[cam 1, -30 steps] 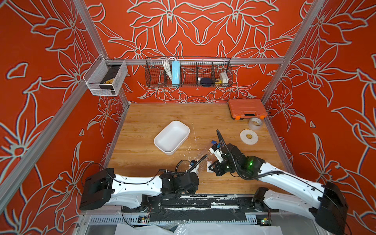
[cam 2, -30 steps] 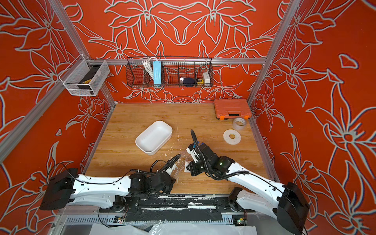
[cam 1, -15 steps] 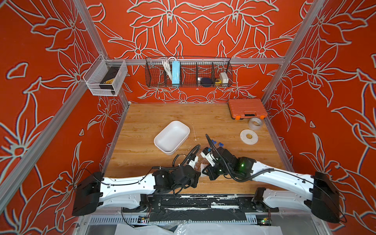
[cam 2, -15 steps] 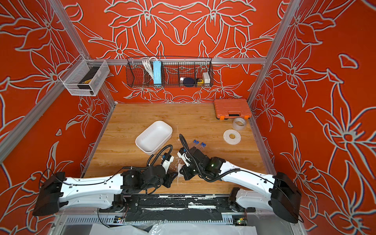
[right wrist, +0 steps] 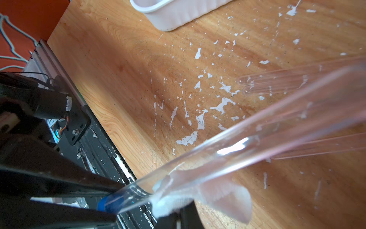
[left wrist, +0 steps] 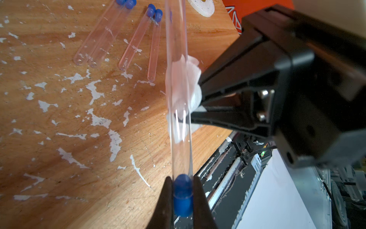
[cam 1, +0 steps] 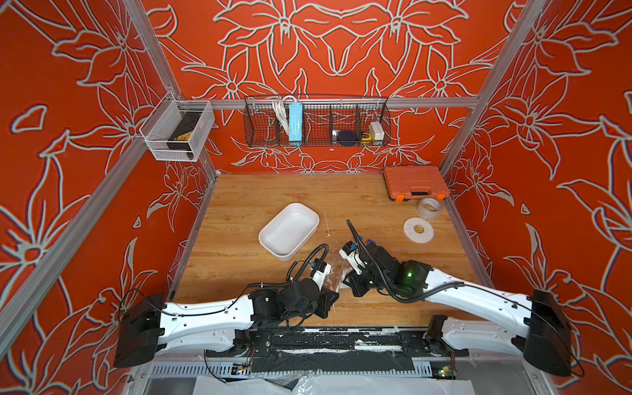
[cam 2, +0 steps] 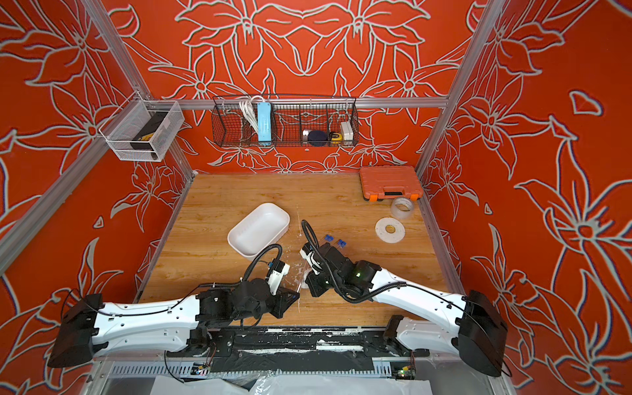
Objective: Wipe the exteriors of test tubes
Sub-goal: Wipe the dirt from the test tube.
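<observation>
Wiping: my left gripper [left wrist: 182, 190] clamps the test tube [left wrist: 178, 148] at its cap, my right gripper [left wrist: 197, 103] pinches the tissue [left wrist: 190, 79] against it; next, probably slide the tissue lengthwise.

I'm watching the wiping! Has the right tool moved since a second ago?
Yes. In a top view, the right tool has shifted leftward, away from the white tape disc.
</observation>
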